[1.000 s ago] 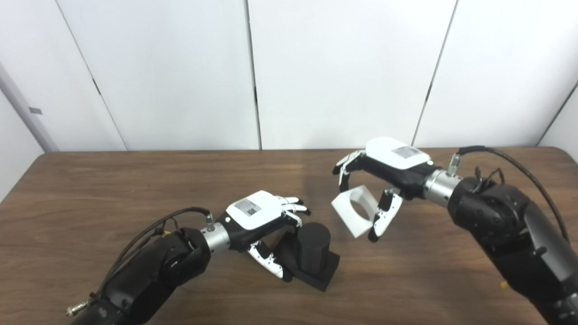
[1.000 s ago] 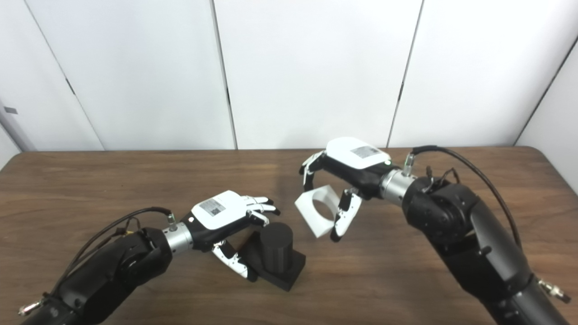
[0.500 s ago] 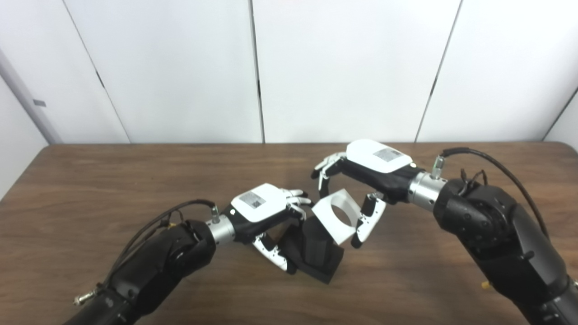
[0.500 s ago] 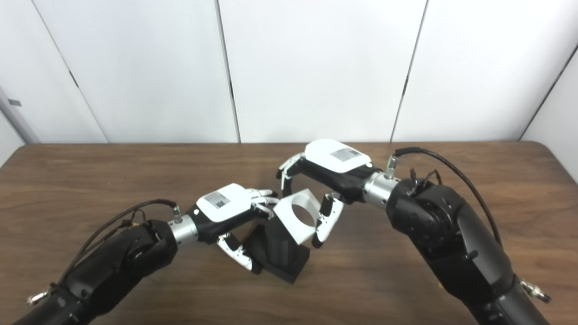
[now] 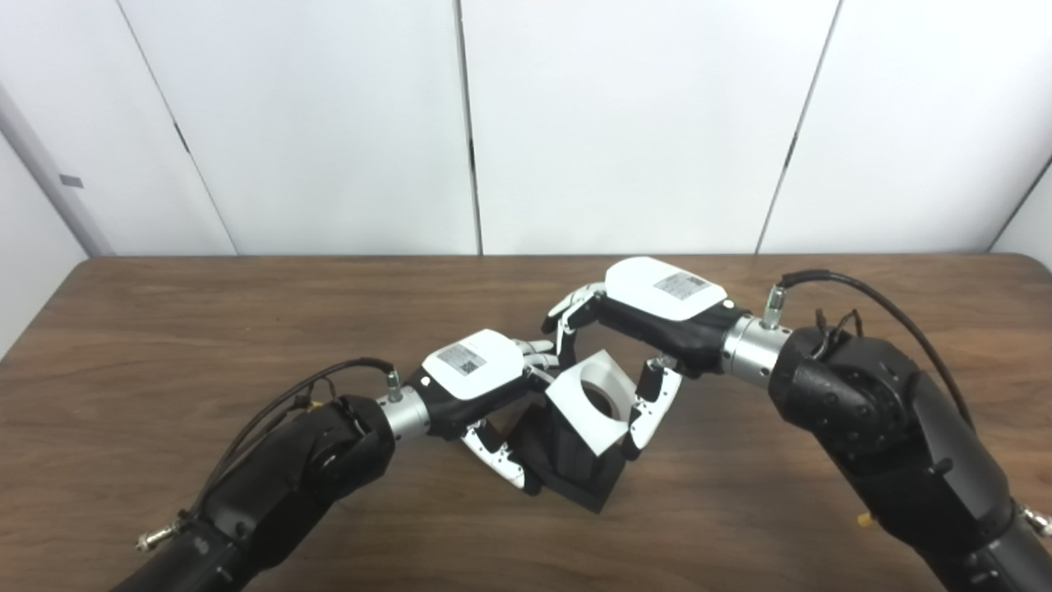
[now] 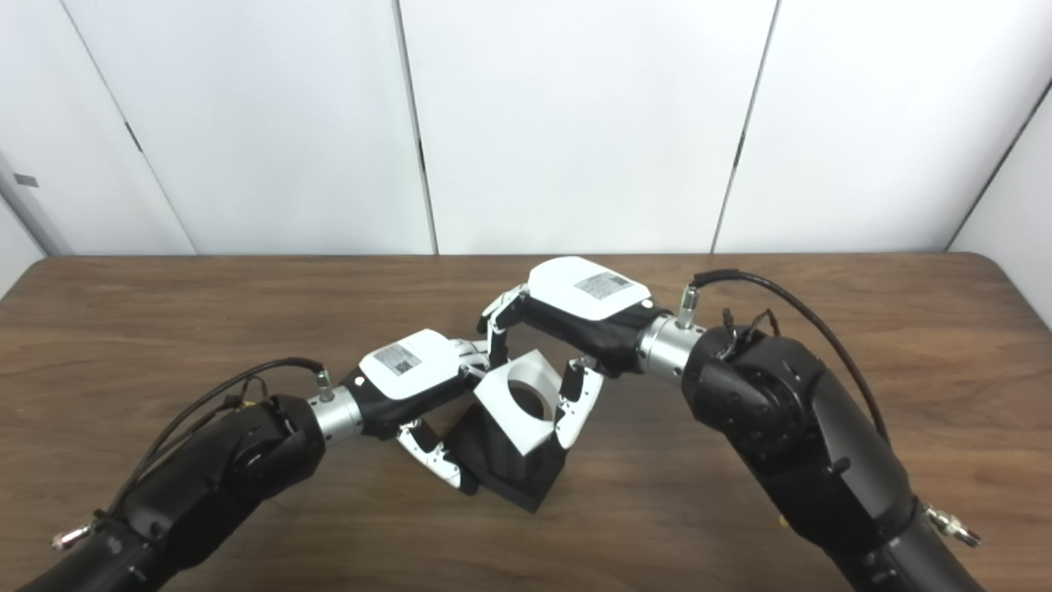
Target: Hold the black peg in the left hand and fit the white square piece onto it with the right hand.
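The black peg stands on its square black base on the wooden table. My left hand is shut on the base from the left side. The white square piece, with a round hole through it, sits tilted over the top of the peg, and dark shows inside the hole. My right hand is shut on the white piece, fingers on its far edge and thumb on its near right edge. The peg's upper part is hidden behind the white piece.
The brown table runs wide to both sides of the hands. White wall panels rise behind its far edge. A black cable loops over my right forearm.
My right hand has carried the white piece left and down, from beside the peg to over its top. The left hand kept hold of the peg's base. The camera tilted slightly.
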Action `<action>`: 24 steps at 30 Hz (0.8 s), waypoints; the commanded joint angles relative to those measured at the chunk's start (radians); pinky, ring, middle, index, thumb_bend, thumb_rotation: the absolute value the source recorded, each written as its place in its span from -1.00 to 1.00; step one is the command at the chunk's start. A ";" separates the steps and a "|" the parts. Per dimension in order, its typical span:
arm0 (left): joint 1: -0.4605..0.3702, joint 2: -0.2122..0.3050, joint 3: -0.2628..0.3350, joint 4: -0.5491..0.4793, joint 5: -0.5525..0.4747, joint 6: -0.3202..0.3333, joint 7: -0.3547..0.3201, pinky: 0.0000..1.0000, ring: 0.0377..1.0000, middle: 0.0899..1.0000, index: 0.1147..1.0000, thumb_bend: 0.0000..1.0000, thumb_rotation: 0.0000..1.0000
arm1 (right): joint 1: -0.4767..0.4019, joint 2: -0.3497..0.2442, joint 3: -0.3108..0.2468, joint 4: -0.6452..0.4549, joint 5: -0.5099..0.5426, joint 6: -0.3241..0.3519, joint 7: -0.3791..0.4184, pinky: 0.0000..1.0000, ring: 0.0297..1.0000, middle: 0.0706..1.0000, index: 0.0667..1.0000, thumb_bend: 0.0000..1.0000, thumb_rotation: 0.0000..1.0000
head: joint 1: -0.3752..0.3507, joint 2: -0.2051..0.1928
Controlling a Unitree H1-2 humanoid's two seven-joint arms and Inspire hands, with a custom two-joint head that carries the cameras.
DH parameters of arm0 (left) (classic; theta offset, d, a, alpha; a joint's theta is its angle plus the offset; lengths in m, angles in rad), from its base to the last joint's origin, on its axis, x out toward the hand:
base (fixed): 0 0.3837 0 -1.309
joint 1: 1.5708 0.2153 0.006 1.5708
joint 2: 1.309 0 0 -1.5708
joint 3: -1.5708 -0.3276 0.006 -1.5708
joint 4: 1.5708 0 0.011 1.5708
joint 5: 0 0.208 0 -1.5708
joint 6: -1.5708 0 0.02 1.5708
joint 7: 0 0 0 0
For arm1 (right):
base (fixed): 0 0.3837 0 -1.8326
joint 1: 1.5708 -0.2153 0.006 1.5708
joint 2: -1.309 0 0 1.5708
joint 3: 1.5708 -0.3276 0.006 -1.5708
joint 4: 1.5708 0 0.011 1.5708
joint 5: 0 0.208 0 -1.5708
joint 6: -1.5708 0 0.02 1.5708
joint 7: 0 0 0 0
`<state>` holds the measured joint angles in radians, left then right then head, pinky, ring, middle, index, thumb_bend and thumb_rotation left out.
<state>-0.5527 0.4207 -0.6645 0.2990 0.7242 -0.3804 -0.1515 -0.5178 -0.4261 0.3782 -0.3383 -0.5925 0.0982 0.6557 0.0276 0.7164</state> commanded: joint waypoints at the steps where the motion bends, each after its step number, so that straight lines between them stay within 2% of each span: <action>1: 0.038 -0.007 -0.057 0.024 0.084 0.011 -0.085 0.76 0.89 0.78 -0.15 0.04 -0.85 | -0.038 0.006 -0.008 -0.011 0.000 -0.023 -0.015 0.48 0.65 0.54 -0.12 0.04 -0.73 | 0.001 0.001; 24: 0.040 -0.011 -0.050 0.008 0.074 0.019 -0.092 0.77 0.90 0.78 -0.15 0.04 -0.85 | -0.029 0.038 0.018 0.078 -0.005 -0.029 -0.021 0.56 0.66 0.55 -0.12 0.04 -0.73 | 0.013 0.008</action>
<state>-0.5520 0.4189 -0.6645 0.2855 0.7258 -0.3662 -0.1663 -0.5140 -0.3941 0.3974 -0.2612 -0.5993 0.0945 0.6519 0.0399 0.7225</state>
